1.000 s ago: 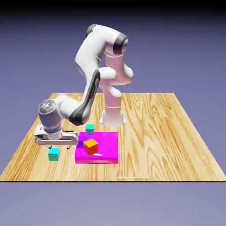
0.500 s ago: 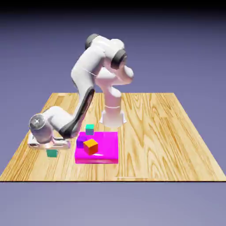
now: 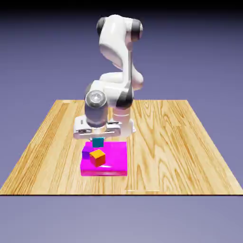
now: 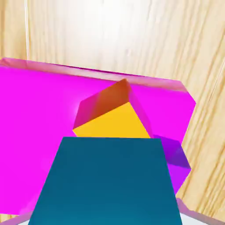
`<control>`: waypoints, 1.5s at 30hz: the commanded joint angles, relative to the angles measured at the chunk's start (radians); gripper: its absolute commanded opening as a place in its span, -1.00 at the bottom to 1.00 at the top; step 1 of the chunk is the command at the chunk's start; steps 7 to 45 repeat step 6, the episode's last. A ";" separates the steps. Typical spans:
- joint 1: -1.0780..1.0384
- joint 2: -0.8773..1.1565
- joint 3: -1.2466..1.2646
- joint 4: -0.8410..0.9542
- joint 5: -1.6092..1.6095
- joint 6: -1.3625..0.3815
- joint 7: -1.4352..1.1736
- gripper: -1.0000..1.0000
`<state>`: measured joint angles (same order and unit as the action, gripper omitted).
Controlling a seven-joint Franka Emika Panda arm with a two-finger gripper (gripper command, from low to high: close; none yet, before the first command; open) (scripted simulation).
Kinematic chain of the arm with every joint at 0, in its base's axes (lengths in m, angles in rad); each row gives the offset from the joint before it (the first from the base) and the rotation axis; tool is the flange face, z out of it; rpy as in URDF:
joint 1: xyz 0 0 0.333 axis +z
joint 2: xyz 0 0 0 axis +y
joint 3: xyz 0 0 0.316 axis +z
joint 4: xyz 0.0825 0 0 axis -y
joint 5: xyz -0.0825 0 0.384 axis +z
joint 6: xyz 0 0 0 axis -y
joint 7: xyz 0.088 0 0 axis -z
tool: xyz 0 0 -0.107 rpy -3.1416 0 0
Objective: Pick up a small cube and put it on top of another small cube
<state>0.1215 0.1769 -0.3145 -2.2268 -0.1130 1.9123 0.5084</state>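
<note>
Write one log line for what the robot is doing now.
end effector: shut on teal cube | cube: lifted, above pink slab | orange cube: on slab

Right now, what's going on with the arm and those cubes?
The gripper is shut on the teal cube and holds it in the air above the pink slab. The orange cube sits on that slab, a bit nearer the camera than the held cube, with a purple cube beside it. In the hand view the teal cube fills the foreground with the orange cube just beyond. Nothing is stacked yet.
</note>
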 commanded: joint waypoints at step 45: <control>-0.004 0.016 -0.001 -0.032 -0.002 0.048 0.001 1.00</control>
